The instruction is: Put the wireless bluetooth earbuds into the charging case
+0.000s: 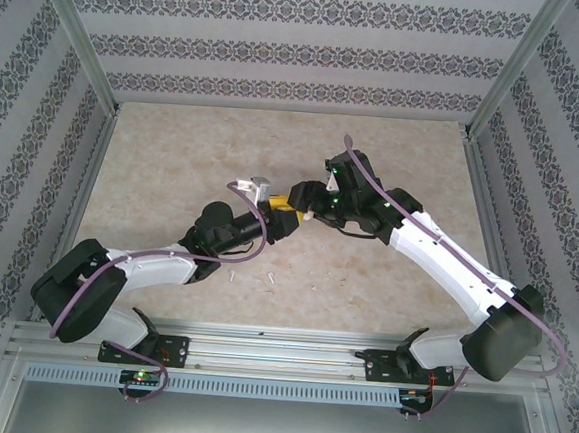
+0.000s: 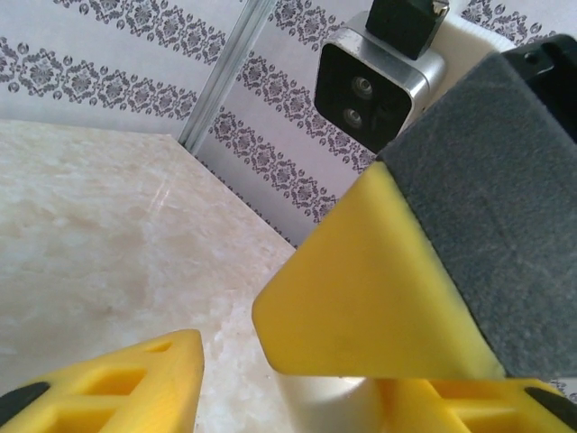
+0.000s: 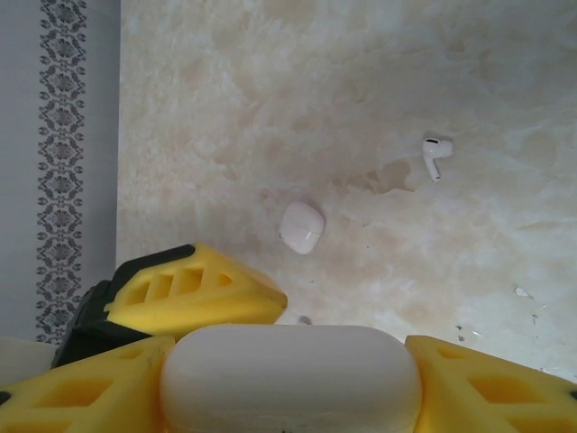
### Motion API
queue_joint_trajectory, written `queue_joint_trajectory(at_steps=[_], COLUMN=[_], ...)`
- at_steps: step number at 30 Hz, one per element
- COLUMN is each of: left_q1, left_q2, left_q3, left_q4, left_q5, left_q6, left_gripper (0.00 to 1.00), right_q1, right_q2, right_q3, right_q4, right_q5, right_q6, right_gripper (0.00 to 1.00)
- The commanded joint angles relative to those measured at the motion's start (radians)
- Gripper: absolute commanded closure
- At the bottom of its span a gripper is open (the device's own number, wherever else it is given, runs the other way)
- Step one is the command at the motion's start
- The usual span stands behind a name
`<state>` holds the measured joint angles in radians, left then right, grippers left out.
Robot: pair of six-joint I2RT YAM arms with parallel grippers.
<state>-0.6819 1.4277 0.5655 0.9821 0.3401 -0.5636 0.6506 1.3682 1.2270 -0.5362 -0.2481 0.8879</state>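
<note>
A white charging case (image 3: 288, 379) sits clamped between the yellow fingers of my right gripper (image 3: 288, 361), held above the table. My left gripper (image 1: 281, 219) meets my right gripper (image 1: 305, 206) at the table's middle. One left finger (image 3: 194, 290) lies against the case's far left side. In the left wrist view the left gripper (image 2: 288, 379) has its jaws apart, with a gap beside the case (image 2: 329, 401) and a right finger (image 2: 361, 289) in front. One earbud (image 3: 436, 155) lies on the table below. Two earbuds (image 1: 233, 273) (image 1: 271, 274) rest near the left forearm.
A second small white case (image 3: 301, 225) lies shut on the marble tabletop (image 3: 361, 81) under the grippers. The right wrist's camera (image 2: 379, 77) looms close over the left gripper. Patterned walls and metal posts (image 1: 77, 44) enclose the table.
</note>
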Motion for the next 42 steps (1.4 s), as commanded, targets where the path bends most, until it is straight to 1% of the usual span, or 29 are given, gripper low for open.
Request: queue_joint_trajectory(at_steps=[1,2,6,7,9,10,14,17,20,23,25,27,30,33,35,38,42], left_q1=[-0.008,-0.008,-0.006,-0.005,0.005,0.015,0.084,0.159,0.253,0.319,0.346,0.358,0.362,0.365,0.365,0.365,0.365], left_q2=[0.025,0.029,0.030,0.025,0.011,-0.001,-0.065,-0.125,-0.177,-0.200,-0.208,-0.205,-0.172,-0.136,-0.125,-0.146,-0.174], left_q3=[0.042,0.046,0.043,0.043,0.038,0.037,0.022,0.007,0.013,0.048,0.060,0.068,0.083,0.106,0.131,0.159,0.168], left_q4=[0.107,0.110,0.127,0.125,0.109,0.096,0.033,0.002,0.001,0.002,0.027,0.082,0.210,0.329,0.334,0.261,0.192], left_q5=[0.004,0.007,0.003,0.004,0.007,0.016,0.094,0.177,0.295,0.428,0.475,0.497,0.514,0.517,0.530,0.552,0.561], left_q6=[-0.045,-0.050,-0.061,-0.064,-0.081,-0.092,-0.150,-0.215,-0.303,-0.371,-0.419,-0.486,-0.601,-0.712,-0.739,-0.706,-0.661], left_gripper=[0.55,0.57,0.76,0.80,0.83,0.85,0.86,0.87,0.88,0.87,0.87,0.87,0.86,0.86,0.86,0.86,0.86], right_q1=[0.015,0.017,0.023,0.023,0.021,0.020,0.000,-0.030,-0.048,-0.049,-0.048,-0.047,-0.044,-0.023,-0.002,0.013,0.010], right_q2=[-0.021,-0.019,-0.005,-0.004,-0.015,-0.028,-0.113,-0.192,-0.246,-0.266,-0.264,-0.247,-0.185,-0.125,-0.095,-0.069,-0.066], right_q3=[-0.027,-0.027,-0.009,-0.005,0.007,0.013,-0.001,-0.065,-0.138,-0.193,-0.232,-0.250,-0.216,-0.164,-0.144,-0.138,-0.143], right_q4=[0.040,0.052,0.056,0.056,0.045,0.039,0.096,0.223,0.367,0.494,0.595,0.695,0.766,0.795,0.825,0.866,0.884], right_q5=[-0.058,-0.067,-0.080,-0.083,-0.070,-0.060,-0.053,-0.090,-0.119,-0.148,-0.173,-0.205,-0.272,-0.319,-0.335,-0.355,-0.371], right_q6=[0.030,0.034,0.029,0.025,0.003,-0.014,-0.070,-0.078,-0.073,-0.066,-0.040,-0.010,0.011,0.006,0.007,0.017,0.022], right_gripper=[0.38,0.38,0.36,0.33,0.22,0.19,0.17,0.18,0.20,0.20,0.20,0.20,0.20,0.23,0.30,0.43,0.57])
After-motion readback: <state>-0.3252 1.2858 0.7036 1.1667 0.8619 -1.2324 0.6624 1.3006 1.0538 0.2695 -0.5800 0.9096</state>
